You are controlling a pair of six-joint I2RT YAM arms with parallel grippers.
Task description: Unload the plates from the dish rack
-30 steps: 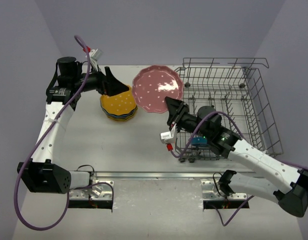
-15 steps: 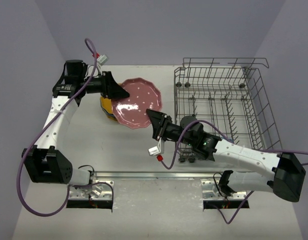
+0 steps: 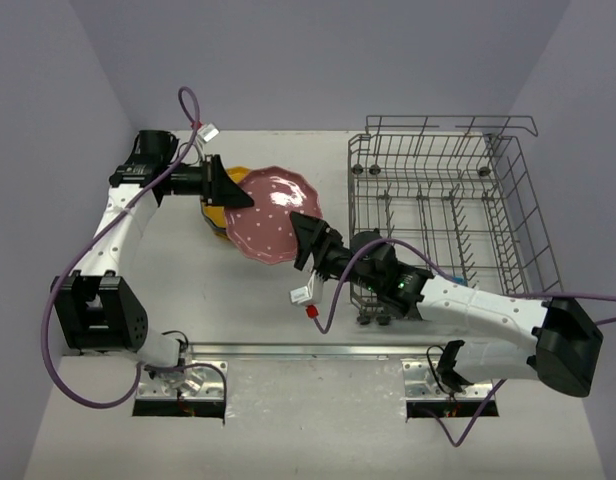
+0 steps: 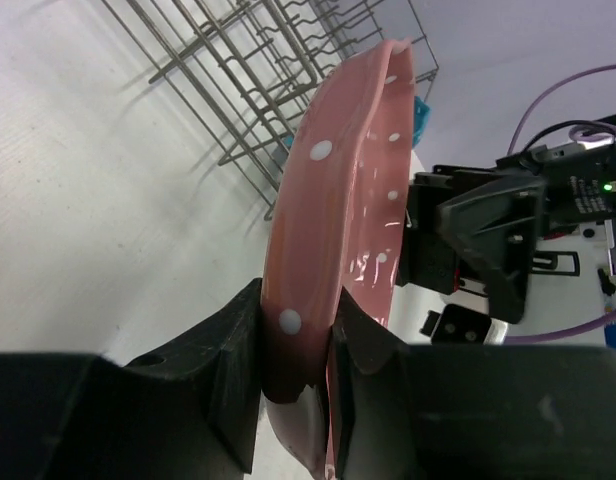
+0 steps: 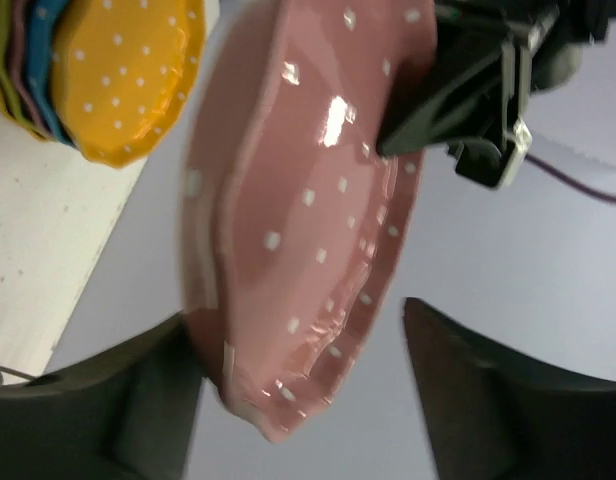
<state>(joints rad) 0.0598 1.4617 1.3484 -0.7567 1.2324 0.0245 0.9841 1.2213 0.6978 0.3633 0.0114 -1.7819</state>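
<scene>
Pink plate (image 3: pixel 271 215) hangs tilted just left of the dish rack (image 3: pixel 458 215), left gripper (image 4: pixel 296 340) clamped on its rim, right gripper (image 5: pixel 300 325) spread open round the opposite edge: single pinch on glossy glaze, so a bump could drop it onto the stack (image 5: pixel 118 70).

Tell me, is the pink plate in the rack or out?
Out. The pink plate hangs left of the dish rack, its rim clamped in the left gripper.
</scene>
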